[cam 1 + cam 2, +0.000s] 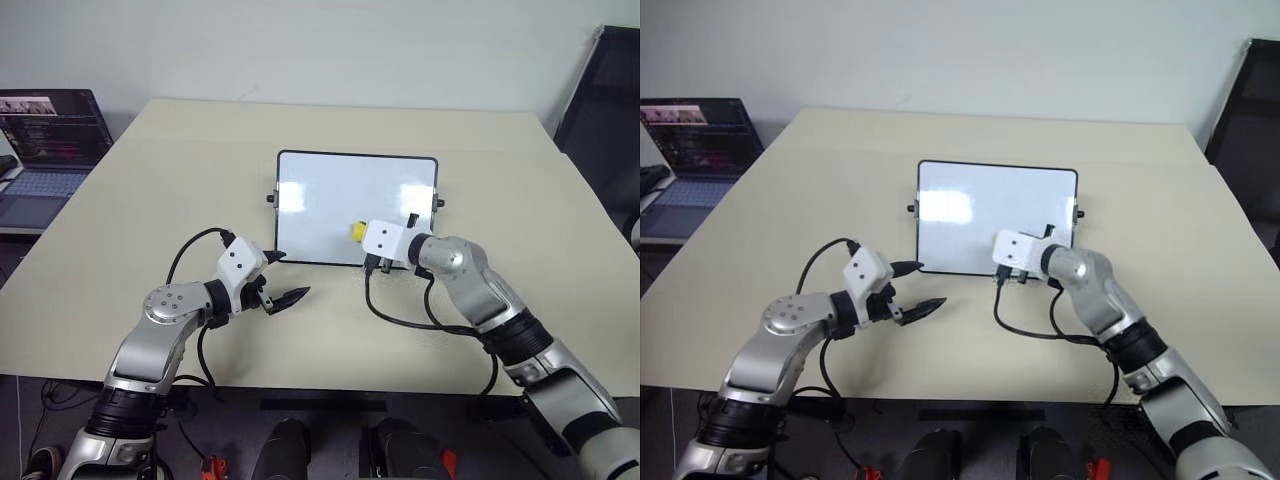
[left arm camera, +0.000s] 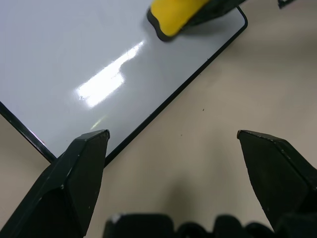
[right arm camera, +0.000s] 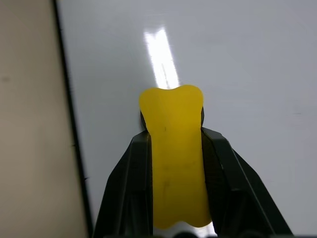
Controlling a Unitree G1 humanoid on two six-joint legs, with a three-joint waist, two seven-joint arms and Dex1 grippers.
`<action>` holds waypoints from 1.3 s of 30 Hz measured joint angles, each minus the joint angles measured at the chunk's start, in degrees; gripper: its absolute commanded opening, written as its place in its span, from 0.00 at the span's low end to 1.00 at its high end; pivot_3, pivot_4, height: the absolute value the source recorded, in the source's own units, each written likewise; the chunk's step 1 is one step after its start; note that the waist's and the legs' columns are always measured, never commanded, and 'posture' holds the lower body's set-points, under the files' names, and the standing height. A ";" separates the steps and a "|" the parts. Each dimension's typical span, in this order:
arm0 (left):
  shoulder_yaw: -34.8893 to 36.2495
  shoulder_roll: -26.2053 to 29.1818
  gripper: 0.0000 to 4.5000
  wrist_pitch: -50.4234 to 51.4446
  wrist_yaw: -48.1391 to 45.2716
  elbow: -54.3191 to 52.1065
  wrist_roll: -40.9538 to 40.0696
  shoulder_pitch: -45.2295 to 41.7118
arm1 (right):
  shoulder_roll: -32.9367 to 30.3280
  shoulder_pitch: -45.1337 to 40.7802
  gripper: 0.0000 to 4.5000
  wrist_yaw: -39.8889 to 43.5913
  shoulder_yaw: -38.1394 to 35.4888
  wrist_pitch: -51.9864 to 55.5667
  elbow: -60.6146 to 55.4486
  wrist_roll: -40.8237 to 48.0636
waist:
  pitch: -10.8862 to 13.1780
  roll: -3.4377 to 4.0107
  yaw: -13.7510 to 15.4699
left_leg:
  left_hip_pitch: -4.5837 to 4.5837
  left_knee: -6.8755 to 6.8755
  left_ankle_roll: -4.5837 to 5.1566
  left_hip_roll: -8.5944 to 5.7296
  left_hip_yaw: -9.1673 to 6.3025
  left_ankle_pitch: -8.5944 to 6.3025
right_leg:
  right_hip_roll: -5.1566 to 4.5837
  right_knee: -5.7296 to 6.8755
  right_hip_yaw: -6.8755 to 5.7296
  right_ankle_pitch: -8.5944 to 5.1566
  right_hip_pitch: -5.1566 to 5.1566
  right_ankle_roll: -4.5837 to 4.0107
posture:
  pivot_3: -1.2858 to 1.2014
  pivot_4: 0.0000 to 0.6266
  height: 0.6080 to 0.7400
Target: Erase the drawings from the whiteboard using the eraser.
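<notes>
Right gripper jaws grasping eraser on whiteboard; left gripper jaws released.

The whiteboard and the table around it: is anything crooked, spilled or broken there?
Nothing stands out. The whiteboard lies flat and square on the table, unmarked where it shows, and the right gripper holds the yellow eraser over it.

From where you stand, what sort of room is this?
Probably an office or a lab workroom. A plain beige table stands against a bare wall, an open laptop with code-like text on its screen sits to one side, and a small whiteboard lies on the table.
</notes>
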 measured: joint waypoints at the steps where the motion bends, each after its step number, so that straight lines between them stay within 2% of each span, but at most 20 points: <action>1: -0.01 0.00 1.00 0.05 0.00 0.00 0.00 0.02 | -0.16 0.74 0.22 0.94 0.16 0.34 -0.57 0.20 | 0.00 0.00 -0.02 | 0.00 0.00 0.00 0.01 0.01 0.00 | 0.00 0.00 0.01 0.00 0.00 0.00 | 0.52 0.24 1.00; 5: -0.07 -0.02 1.00 0.08 -0.01 -0.10 -0.01 0.03 | 4.08 3.19 0.22 0.85 -3.95 6.52 -2.79 4.62 | 0.01 0.01 -0.14 | 0.00 0.00 0.00 0.05 0.02 0.00 | 0.01 0.03 0.02 0.00 -0.03 0.00 | 0.52 0.24 1.00; 11: -0.34 -0.26 1.00 0.21 -1.09 -0.11 -0.52 -1.66 | 9.49 5.23 0.22 -2.32 -17.99 18.29 -15.39 14.82 | 0.01 0.01 0.19 | -0.15 -0.04 0.00 -0.05 -0.16 0.00 | -0.01 -0.03 -0.09 0.00 -0.07 0.00 | 0.52 0.24 1.00; 14: -1.20 -1.01 1.00 0.31 -2.68 -0.16 -1.61 -4.51 | 9.77 11.76 0.22 -4.56 -23.63 23.72 -24.13 17.95 | 0.00 0.00 0.88 | -0.30 -0.04 -0.01 -0.14 -0.39 -0.01 | -0.06 -0.19 -0.11 0.00 -0.02 0.00 | 0.52 0.24 1.00; 20: -6.41 -2.88 1.00 0.82 -7.79 -0.24 -2.24 -11.73 | 8.65 24.40 0.22 -11.10 -34.91 30.40 -32.19 19.52 | 0.01 0.02 0.74 | -0.24 -0.06 0.00 -0.13 -0.17 -0.01 | -0.03 -0.24 -0.11 0.00 -0.02 0.03 | 0.52 0.24 1.00; 24: -10.30 -5.11 1.00 0.26 -11.56 0.16 -2.27 -15.19 | 8.58 27.15 0.22 -14.82 -38.66 35.37 -32.95 20.00 | 0.02 0.05 -0.30 | -0.14 -0.08 0.00 -0.01 -0.02 -0.01 | 0.14 -0.19 0.02 -0.06 -0.04 0.11 | 0.52 0.24 1.00; 29: -15.57 -8.63 1.00 -3.12 -16.46 5.84 -1.23 -20.11 | 10.25 27.24 0.22 -18.84 -38.90 37.64 -31.13 20.79 | 0.02 0.06 -0.50 | -0.12 -0.06 0.00 -0.03 0.02 -0.01 | 0.48 -0.14 0.11 -0.13 -0.05 0.23 | 0.52 0.24 1.00; 34: -16.15 -10.88 1.00 -7.83 -19.05 13.29 0.31 -25.19 | 12.17 24.19 0.22 -22.26 -39.82 38.37 -26.55 22.66 | 0.02 0.06 -0.49 | -0.14 -0.05 0.00 -0.02 0.06 -0.01 | 0.45 -0.15 0.15 -0.10 -0.06 0.19 | 0.52 0.24 1.00; 39: -16.30 -11.65 1.00 -10.29 -21.15 15.72 1.21 -25.93 | 12.19 23.30 0.22 -24.33 -41.36 38.43 -23.99 24.05 | 0.03 0.07 -0.41 | -0.19 -0.09 0.02 -0.02 0.04 -0.02 | 0.42 -0.15 0.14 -0.01 -0.10 0.03 | 0.52 0.24 1.00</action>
